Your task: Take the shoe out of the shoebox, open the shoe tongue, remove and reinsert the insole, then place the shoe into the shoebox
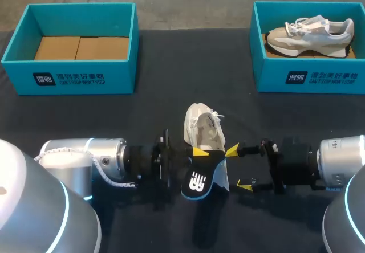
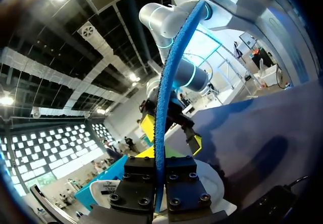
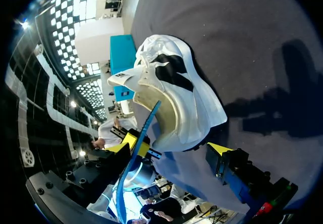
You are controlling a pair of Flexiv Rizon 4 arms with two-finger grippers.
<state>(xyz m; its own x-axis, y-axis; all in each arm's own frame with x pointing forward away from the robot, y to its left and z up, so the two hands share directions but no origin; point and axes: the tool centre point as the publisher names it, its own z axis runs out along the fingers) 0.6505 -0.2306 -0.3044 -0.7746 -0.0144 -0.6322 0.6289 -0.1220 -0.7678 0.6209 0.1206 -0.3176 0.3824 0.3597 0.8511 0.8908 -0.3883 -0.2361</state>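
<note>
Left gripper [image 2: 159, 166] is clamped on the insole [image 2: 162, 98], which shows here edge-on as a blue strip; only the head view shows its black face. Right gripper [image 1: 239, 167] gapes wide, tilted downward, facing the left one. Behind them the white shoe [image 1: 201, 126] lies on the desk [image 1: 159, 105]; the insole's far end may sit inside it.

Left gripper [image 2: 159, 159]: black finger blocks closed from both sides on a thin blue foam insole [image 2: 159, 128]. The insole is seen edge-on, rising from between the fingers and curving away overhead.

Right gripper [image 2: 171, 134]: ahead of the left gripper and just behind the insole, its yellow-tipped fingers spread apart, carried on a silver right arm [image 2: 171, 19] with lit teal rings.

White shoe [image 2: 218, 178]: partly visible under the left gripper, on the dark table surface [image 2: 272, 123].

Teal cardboard shoebox [image 2: 96, 191]: off to one side of the gripper, partly hidden.
</note>
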